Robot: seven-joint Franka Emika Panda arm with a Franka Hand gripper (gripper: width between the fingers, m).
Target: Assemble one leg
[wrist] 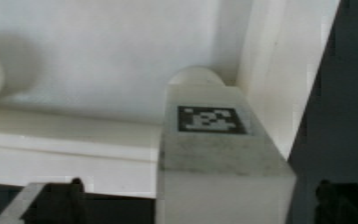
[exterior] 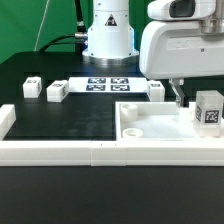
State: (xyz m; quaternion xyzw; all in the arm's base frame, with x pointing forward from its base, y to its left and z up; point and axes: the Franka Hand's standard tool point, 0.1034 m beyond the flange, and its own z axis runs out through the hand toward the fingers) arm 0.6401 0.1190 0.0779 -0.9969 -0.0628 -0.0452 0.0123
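Note:
A small white leg point(exterior: 208, 109) with a black-and-white tag stands on the large white panel point(exterior: 150, 127) at the exterior view's right. My gripper point(exterior: 194, 100) hangs over it, with one dark finger point(exterior: 180, 97) showing beside the leg. In the wrist view the tagged leg point(wrist: 220, 140) lies between my fingertips point(wrist: 59, 200), above the white panel point(wrist: 87, 60). There is a clear gap on one side and a narrow one on the other. The gripper point(wrist: 197, 203) is open around the leg and not closed on it.
Three more white legs lie on the black table: two point(exterior: 30, 87) point(exterior: 56, 92) at the exterior view's left and one point(exterior: 156, 90) behind the panel. The marker board point(exterior: 105, 84) lies at the back. A white rail point(exterior: 100, 152) runs along the front.

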